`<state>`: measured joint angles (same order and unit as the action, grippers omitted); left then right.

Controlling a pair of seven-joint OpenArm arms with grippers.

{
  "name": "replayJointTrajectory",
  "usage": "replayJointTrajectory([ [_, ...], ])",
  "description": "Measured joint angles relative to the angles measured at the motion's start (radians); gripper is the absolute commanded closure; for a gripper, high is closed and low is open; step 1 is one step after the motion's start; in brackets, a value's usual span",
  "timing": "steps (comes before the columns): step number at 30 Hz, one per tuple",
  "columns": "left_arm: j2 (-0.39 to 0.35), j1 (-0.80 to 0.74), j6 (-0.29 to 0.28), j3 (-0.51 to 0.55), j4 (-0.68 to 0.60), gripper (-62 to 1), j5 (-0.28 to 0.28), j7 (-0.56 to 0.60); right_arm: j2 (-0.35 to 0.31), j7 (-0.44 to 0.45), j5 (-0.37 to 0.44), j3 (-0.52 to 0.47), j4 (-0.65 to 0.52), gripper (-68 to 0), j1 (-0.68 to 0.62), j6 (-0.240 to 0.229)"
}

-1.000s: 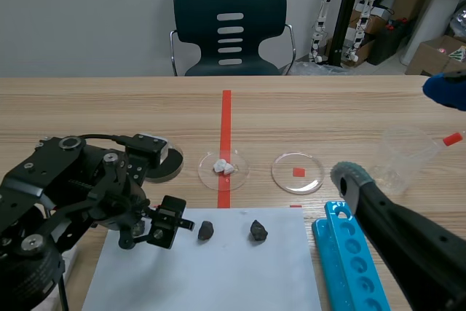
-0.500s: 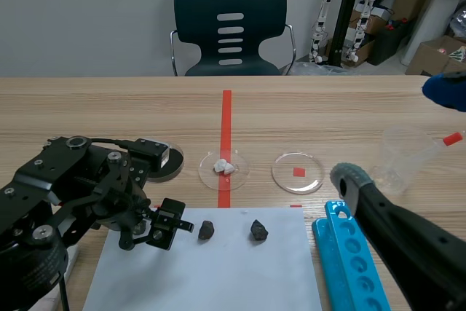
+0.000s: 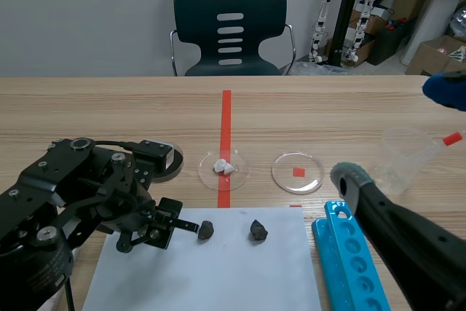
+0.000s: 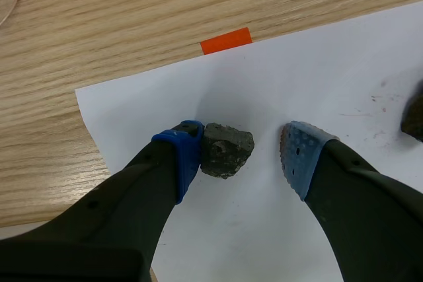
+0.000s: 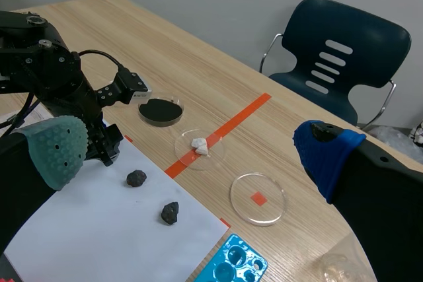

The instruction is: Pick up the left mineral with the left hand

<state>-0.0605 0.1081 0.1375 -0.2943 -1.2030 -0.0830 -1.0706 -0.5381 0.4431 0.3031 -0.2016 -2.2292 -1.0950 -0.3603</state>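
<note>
Mineral (image 4: 227,150), the left one of two dark lumps, lies on the white paper sheet (image 4: 344,77) between the spread fingers of my left gripper (image 4: 241,156). One blue pad (image 4: 188,150) touches it and the other stands apart, so nothing is gripped. The second mineral (image 3: 258,230) sits nearby on the same sheet. My right gripper (image 5: 188,148) hangs wide open over the wooden table (image 3: 109,107), near the blue tube rack (image 3: 349,253).
</note>
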Motion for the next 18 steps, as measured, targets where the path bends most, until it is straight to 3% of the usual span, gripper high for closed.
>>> replayJointTrajectory([
  [4,0.006,0.0,-0.002,-0.001,0.001,-12.5,-0.006,0.003,0.0,0.0,0.0,0.0,0.0,-67.9,0.0,0.0],
  [14,0.007,-0.003,-0.002,-0.002,0.001,-12.6,-0.005,0.011,0.0,0.0,0.0,0.0,0.0,-67.9,0.0,0.0],
  [18,-0.011,-0.035,-0.002,-0.002,-0.024,-12.6,-0.023,0.09,0.0,0.0,0.0,0.0,0.0,-67.9,0.0,0.0],
])
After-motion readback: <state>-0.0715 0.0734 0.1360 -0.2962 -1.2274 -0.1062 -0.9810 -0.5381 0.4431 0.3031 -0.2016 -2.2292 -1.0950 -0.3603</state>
